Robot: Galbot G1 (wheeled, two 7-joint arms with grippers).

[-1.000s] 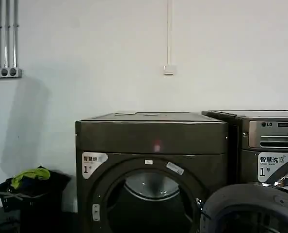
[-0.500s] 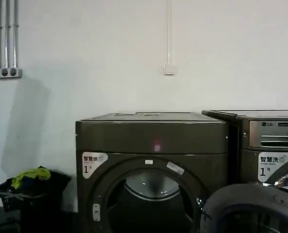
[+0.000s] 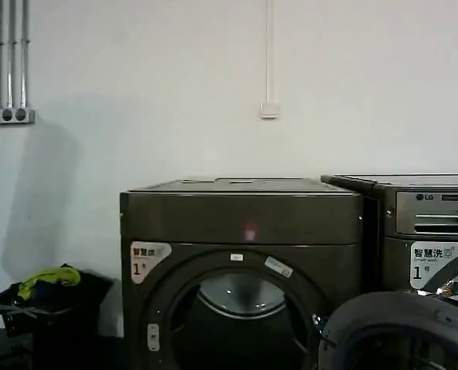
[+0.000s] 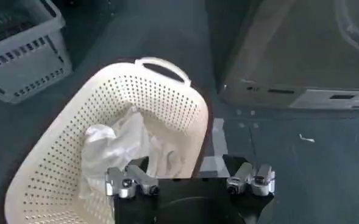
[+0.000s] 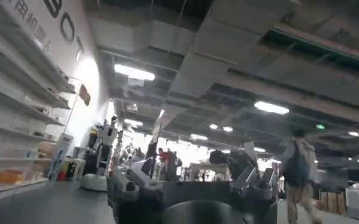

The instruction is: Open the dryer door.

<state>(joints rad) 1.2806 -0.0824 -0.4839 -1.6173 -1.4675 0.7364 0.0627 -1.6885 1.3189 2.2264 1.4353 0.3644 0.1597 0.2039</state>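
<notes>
1. Standing against the white wall [image 3: 175, 77]: the dryer [image 3: 240, 216], dark bronze-grey, small pink light on the upper panel, white sticker marked "1" at upper left of the opening.
2. Swung out to the right, in front of the neighbouring LG machine [image 3: 429, 223]: the dryer door [image 3: 402, 327], dark grey back side facing the head view; drum opening exposed. Judged: task done or nearly so.
3. Left gripper [image 4: 190, 181]: pointing down over a cream perforated laundry basket [image 4: 63, 152] holding white cloth [image 4: 115, 146]; jaws spread, nothing between them. Idle by appearance.
4. Right gripper [image 5: 191, 182]: aimed upward at the ceiling and away from the dryer; jaws spread, holding nothing.
5. Risks, judged: door drifting back toward closed if not pushed fully open; door striking the LG machine if driven further; right arm clipping the door edge on withdrawal.
6. Surface and room: dark blue-grey floor [image 4: 301, 158]; grey crate [image 4: 21, 55] near the cream basket; dark bin with yellow-green cloth [image 3: 48, 289] left of the dryer; pipes [image 3: 5, 62] on the wall; shelving and ceiling lights in the hall behind.
</notes>
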